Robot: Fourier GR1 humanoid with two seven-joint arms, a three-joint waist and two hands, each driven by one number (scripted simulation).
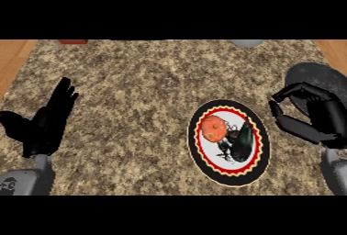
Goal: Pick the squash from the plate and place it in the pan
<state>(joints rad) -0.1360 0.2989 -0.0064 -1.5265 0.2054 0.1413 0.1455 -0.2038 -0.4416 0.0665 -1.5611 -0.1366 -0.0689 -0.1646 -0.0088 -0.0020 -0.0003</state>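
Observation:
An orange round squash (214, 128) lies on the left part of a plate (230, 176) with a black rim, a red scalloped ring and a dark picture on white. The dark grey pan (318, 75) sits at the right edge of the counter, partly hidden by my right hand (318, 117). That hand hovers to the right of the plate with fingers curled and thumb apart, holding nothing. My left hand (46, 121) rests at the far left, fingers straight and pointing up, far from the plate.
The counter top (136, 92) is speckled brown stone with wooden strips at both sides. A red object (73, 41) and a grey object (247, 43) show at the far edge.

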